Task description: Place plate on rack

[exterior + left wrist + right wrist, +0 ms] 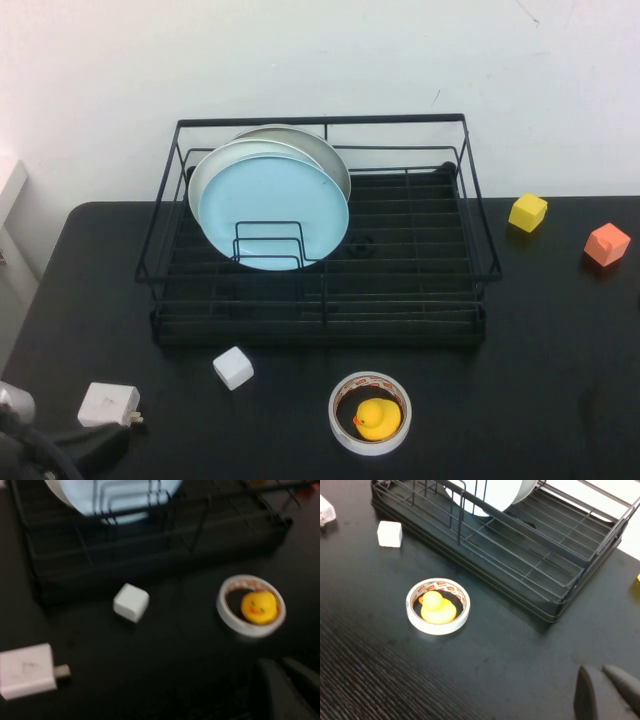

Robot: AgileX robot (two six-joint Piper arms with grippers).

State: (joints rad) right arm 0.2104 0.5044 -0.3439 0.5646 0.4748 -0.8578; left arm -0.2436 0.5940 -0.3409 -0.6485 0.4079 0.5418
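The light-blue plate (275,200) stands on edge inside the black wire rack (320,335), at its left. It leans on the small upright divider (270,245), in front of a cream-white plate and a grey-rimmed one. Its lower edge also shows in the left wrist view (120,495). My left gripper (110,440) sits low at the table's front left corner, far from the rack, shut (277,662) and empty. The right gripper (596,669) is out of the high view. It hovers over bare table in front of the rack's right end (555,610), shut with nothing in it.
A white cube (233,368) and a white charger plug (108,404) lie in front of the rack's left end. A tape roll (345,425) with a yellow duck (378,418) inside sits front centre. A yellow cube (527,212) and an orange cube (607,244) lie right of the rack.
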